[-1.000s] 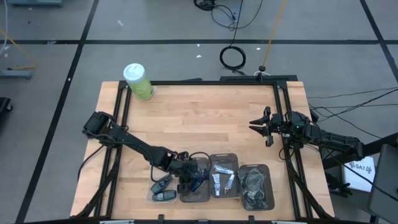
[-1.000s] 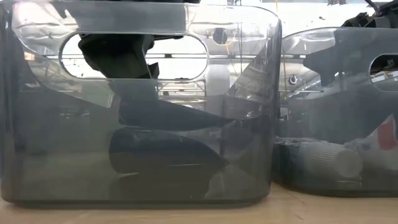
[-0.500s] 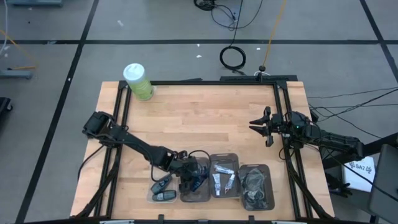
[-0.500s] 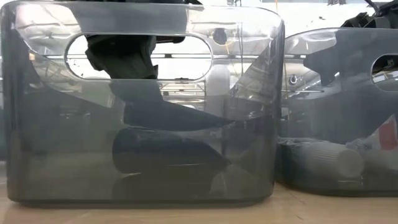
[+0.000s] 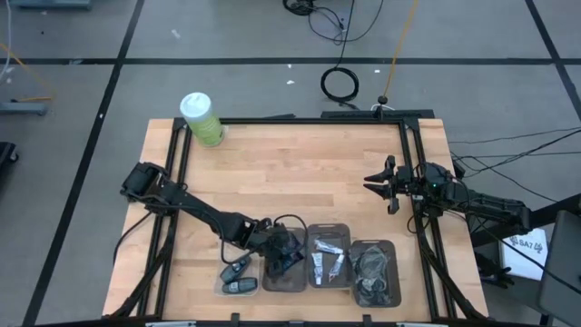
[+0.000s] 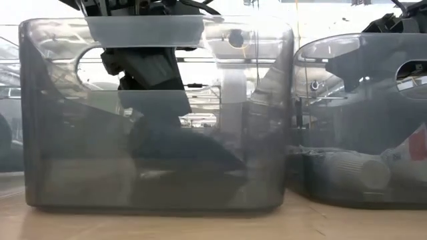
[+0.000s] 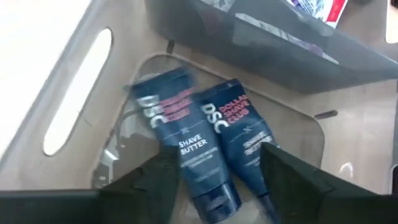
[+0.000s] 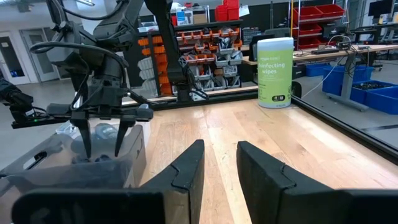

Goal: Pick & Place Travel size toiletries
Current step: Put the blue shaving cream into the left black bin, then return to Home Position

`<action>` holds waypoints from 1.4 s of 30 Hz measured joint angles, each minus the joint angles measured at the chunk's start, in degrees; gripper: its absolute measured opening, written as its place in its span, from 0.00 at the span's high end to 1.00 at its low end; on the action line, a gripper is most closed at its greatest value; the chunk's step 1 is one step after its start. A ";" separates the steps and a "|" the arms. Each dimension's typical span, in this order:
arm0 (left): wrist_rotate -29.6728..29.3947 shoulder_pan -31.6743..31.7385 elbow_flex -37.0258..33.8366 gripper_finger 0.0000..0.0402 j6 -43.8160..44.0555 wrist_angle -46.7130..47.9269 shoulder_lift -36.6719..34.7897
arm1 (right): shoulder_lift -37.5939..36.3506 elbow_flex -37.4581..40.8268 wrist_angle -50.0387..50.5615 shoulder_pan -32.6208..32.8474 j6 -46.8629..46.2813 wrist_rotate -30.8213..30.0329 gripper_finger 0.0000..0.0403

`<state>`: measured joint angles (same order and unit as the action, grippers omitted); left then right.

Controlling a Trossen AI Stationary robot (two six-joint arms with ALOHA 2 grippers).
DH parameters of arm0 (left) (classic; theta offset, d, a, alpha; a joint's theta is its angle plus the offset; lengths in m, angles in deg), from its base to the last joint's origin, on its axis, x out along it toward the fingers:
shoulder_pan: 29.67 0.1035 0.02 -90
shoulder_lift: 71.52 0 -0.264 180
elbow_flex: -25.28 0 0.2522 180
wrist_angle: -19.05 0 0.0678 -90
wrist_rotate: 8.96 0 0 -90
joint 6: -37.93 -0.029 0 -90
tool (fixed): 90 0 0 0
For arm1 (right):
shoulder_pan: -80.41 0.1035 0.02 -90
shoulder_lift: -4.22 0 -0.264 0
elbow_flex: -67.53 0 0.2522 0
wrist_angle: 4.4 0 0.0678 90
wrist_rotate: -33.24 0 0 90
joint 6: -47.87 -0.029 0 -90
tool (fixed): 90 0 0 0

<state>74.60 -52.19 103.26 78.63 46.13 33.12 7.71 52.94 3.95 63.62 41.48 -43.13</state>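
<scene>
Two dark navy tubes [image 7: 208, 146] marked "Shave Butter" lie side by side on the floor of the second clear bin [image 5: 283, 272] from the left. My left gripper [image 7: 216, 158] is open above them inside this bin, one finger on either side of the pair; it also shows in the high view [image 5: 284, 247]. White and silvery tubes [image 5: 325, 263] lie in the third bin [image 5: 327, 238]. My right gripper [image 5: 379, 186] is open and empty, held over the table's right part, and shows in its own wrist view [image 8: 219, 168].
Two black key fobs [image 5: 236, 275] lie in the leftmost clear bin. A fourth bin [image 5: 374, 272] with dark cords stands at the right of the row. A green canister [image 5: 201, 118] stands at the far left corner. Bare wood lies between the arms.
My left gripper has moved a little toward the table's right edge, over the middle of the second bin. In the low view the second bin has slid a little away from the camera and shows more table in front of it.
</scene>
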 joint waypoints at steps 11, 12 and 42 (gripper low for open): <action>2.52 0.16 0.00 0.23 -4.65 0.38 -0.15 | 0.00 -0.01 0.00 0.01 0.00 0.00 0.79; 3.75 0.29 0.00 0.22 -5.12 0.79 -0.40 | 0.00 0.01 0.00 0.01 -0.01 -0.01 0.79; 13.82 7.13 0.09 0.21 -35.96 1.26 -52.71 | 0.02 -0.01 0.00 0.01 0.00 0.00 0.79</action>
<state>88.43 -45.06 103.35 42.67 47.40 -19.60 7.73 52.93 3.96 63.63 41.48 -43.13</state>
